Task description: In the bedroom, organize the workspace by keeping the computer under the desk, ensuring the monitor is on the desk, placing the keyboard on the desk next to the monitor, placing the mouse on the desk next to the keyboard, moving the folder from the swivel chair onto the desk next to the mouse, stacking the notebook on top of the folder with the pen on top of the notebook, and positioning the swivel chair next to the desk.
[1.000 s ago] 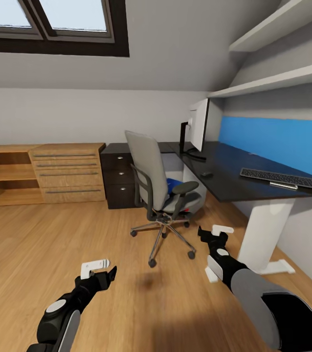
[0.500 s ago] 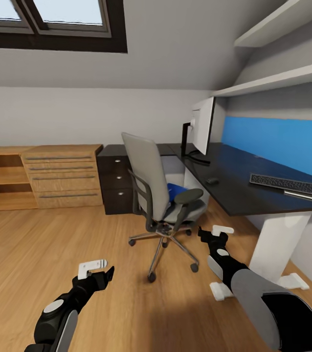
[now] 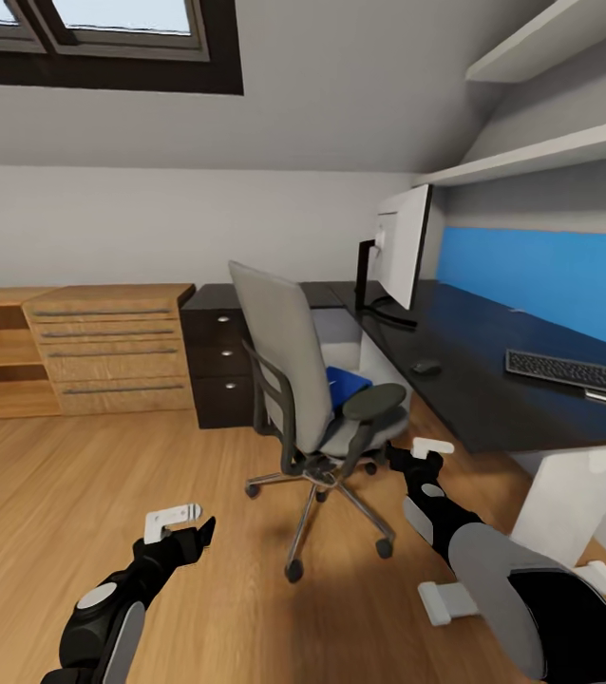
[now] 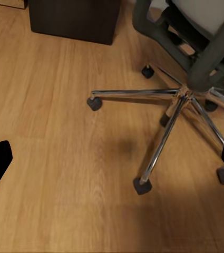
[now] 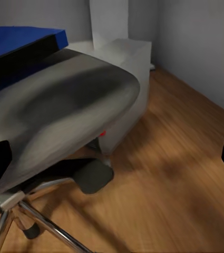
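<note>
While both grippers, left (image 3: 181, 525) and right (image 3: 415, 457), hover with fingers apart, the folder (image 3: 349, 385) lies on the swivel chair (image 3: 305, 380) left of the desk (image 3: 493, 380).

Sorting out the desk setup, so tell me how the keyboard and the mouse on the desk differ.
The keyboard is long, flat and grey-framed; the mouse is small, rounded and all dark. The mouse lies nearer the monitor, the keyboard farther along. Both rest on the black desk top, apart.

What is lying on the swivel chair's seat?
The blue folder lies on the swivel chair seat, partly hidden by the backrest and armrest. Whether anything lies on or under it cannot be seen.
</note>
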Controlling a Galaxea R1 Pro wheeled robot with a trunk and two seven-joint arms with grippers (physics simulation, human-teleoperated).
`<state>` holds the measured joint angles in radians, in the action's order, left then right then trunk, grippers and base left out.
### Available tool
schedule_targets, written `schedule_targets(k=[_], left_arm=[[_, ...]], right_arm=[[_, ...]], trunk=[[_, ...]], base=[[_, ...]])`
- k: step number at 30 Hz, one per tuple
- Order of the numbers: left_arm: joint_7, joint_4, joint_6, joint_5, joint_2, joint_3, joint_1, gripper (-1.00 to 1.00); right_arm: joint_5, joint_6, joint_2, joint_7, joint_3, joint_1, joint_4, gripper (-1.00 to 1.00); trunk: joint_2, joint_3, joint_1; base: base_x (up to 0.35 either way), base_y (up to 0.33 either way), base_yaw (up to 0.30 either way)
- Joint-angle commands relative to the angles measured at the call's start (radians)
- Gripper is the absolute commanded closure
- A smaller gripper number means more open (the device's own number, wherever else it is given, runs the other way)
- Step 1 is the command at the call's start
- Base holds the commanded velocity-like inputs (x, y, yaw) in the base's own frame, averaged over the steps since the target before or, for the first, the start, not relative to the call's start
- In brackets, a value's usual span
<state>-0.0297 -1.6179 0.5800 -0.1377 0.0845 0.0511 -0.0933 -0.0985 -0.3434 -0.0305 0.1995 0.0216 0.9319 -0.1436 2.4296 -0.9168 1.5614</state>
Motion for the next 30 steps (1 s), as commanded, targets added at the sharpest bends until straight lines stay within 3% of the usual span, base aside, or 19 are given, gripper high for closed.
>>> schedule_targets(k=[1,9,16,30], left_arm=[[-0.003,-0.001,0.006,-0.011,0.001,0.006,-0.001,-1.0],[-0.003,-0.001,0.007,-0.011,0.001,0.023,0.0,-1.0],[-0.002,0.0,0.008,-0.011,0.001,0.025,0.0,-1.0],[-0.002,0.0,0.008,-0.011,0.001,0.027,0.0,-1.0]], right_arm=[[-0.01,-0.005,0.0,0.0,0.003,0.001,0.001,-1.0],[-0.01,-0.005,-0.001,0.0,0.003,0.001,0.001,-1.0],[-0.01,-0.006,-0.002,0.001,0.003,0.001,-0.001,-1.0],[-0.009,-0.006,-0.006,0.004,0.003,0.001,-0.001,-1.0]], trunk=[[0.0,-0.001,0.0],[0.0,-0.001,0.0],[0.0,-0.001,0.0],[0.0,0.005,0.0]], base=[[0.237,0.0,0.0],[0.248,0.0,0.0],[0.07,0.0,0.023],[0.001,0.0,0.239]])
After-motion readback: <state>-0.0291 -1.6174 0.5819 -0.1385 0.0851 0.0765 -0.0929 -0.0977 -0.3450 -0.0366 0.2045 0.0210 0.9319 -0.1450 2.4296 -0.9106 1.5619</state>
